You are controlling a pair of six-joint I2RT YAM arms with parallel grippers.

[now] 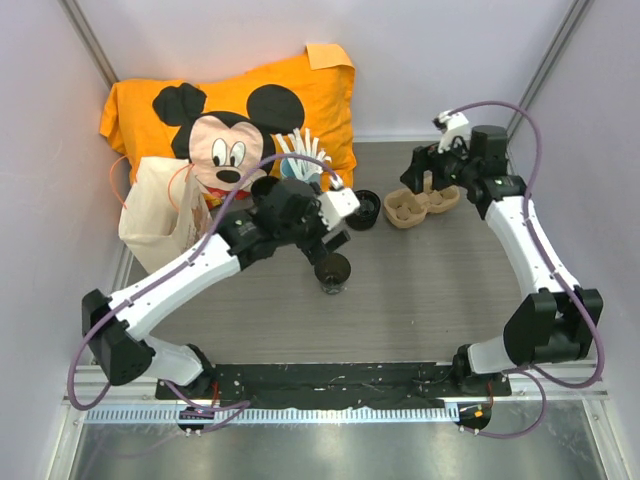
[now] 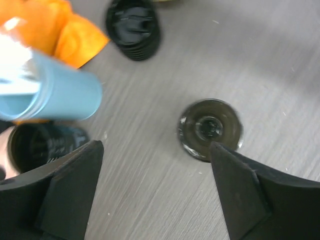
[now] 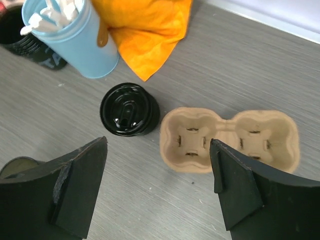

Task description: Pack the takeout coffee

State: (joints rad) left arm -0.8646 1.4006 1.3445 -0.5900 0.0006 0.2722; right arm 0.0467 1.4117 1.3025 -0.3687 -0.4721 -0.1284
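The takeout coffee (image 1: 332, 272), a small dark translucent cup with a dark round top, stands upright mid-table. In the left wrist view the coffee (image 2: 210, 129) sits just beyond the tip of the right finger, outside the gap. My left gripper (image 1: 327, 243) (image 2: 156, 147) is open and empty, hovering near the coffee. My right gripper (image 1: 420, 182) (image 3: 157, 145) is open and empty, hovering over the table near the paper cup carrier (image 1: 420, 206) (image 3: 230, 137). The coffee's edge (image 3: 14, 165) shows at the lower left of the right wrist view.
A squat black ridged round piece (image 1: 365, 208) (image 3: 129, 110) stands left of the carrier. A blue cup of white sticks (image 1: 296, 160) (image 3: 82, 42) and a black hollow piece (image 2: 35, 145) sit by the orange Mickey cushion (image 1: 230, 110). A cream tote bag (image 1: 158, 215) stands at left.
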